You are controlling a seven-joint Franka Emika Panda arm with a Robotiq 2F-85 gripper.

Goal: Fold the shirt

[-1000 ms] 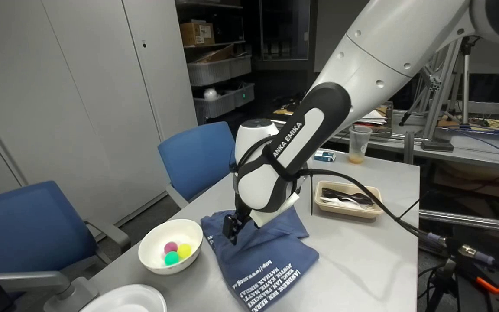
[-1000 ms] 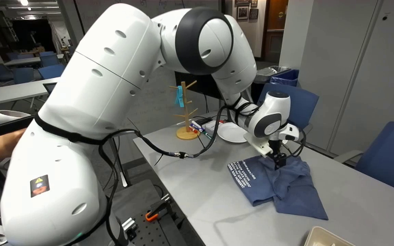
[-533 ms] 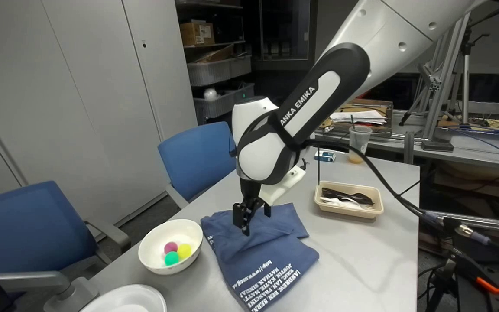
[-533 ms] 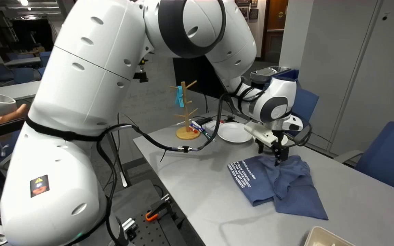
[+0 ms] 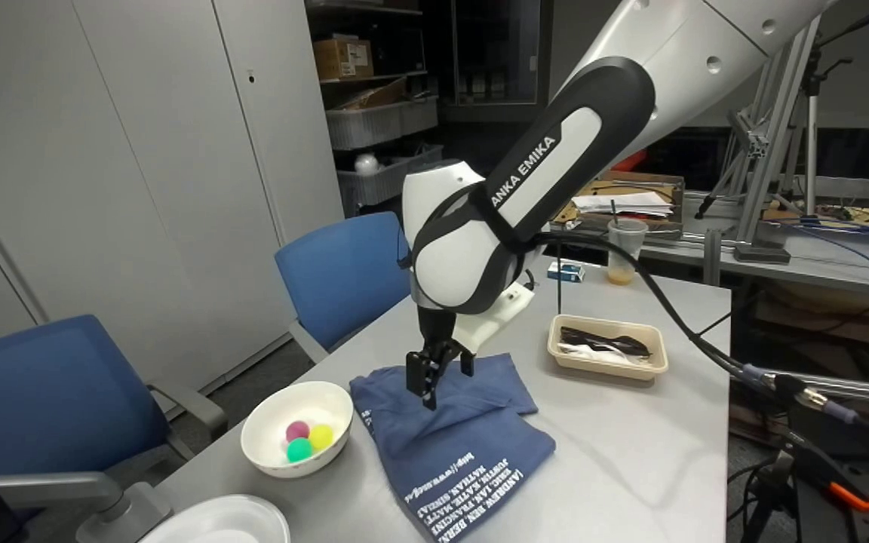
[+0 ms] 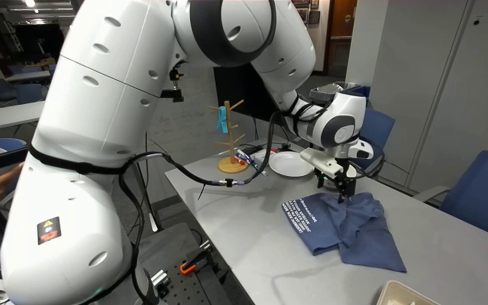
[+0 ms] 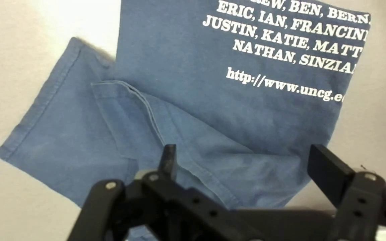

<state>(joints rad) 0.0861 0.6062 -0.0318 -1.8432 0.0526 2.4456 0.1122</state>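
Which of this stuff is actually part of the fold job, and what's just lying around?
Part of the job:
navy shirt
hand, open and holding nothing

Just lying around on the table:
white bowl with three balls
white plate
tan tray
plastic cup
small box
wooden stand with blue clip
markers

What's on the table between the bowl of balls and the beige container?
The blue shirt lies there in an exterior view, the open gripper above it.
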